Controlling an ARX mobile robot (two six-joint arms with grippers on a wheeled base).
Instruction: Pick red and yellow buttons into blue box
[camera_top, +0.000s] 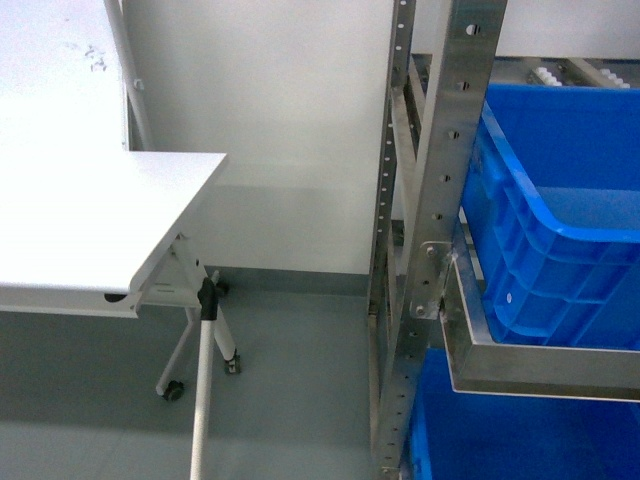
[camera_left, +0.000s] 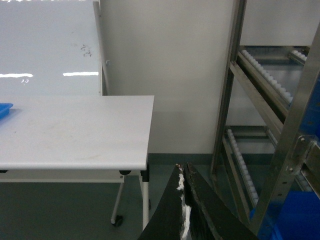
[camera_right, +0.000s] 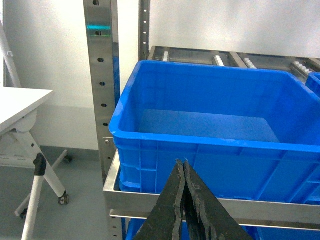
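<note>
Head view shows a white desk (camera_top: 90, 215) on the left and a tall metal rack (camera_top: 440, 200) on the right. No arm shows in this view. The blue box (camera_top: 560, 220) sits on a shelf of the rack, at the right edge of the picture. More blue plastic (camera_top: 520, 440) shows under that shelf, but I cannot tell what it is. The desk stands on white legs with small wheels (camera_top: 172, 390).

From the right wrist camera, the blue box (camera_right: 210, 125) looks big and deep, with a thick rim. It rests on a metal shelf frame (camera_right: 150, 200) of the rack. The part of its floor that shows is bare. The right gripper (camera_right: 185, 200) is low in the picture, in front of the box's near wall. Its two dark jaws are pressed together with nothing between them.

From the left wrist camera, the left gripper (camera_left: 184, 205) is low in the picture, between the desk's right edge and the rack (camera_left: 270, 125). Its jaws are pressed together too, and hold nothing. A bit of a shallow blue tray (camera_left: 5, 111) lies at the left edge of the desk (camera_left: 75, 130).

The red and yellow buttons do not show in any picture.
</note>
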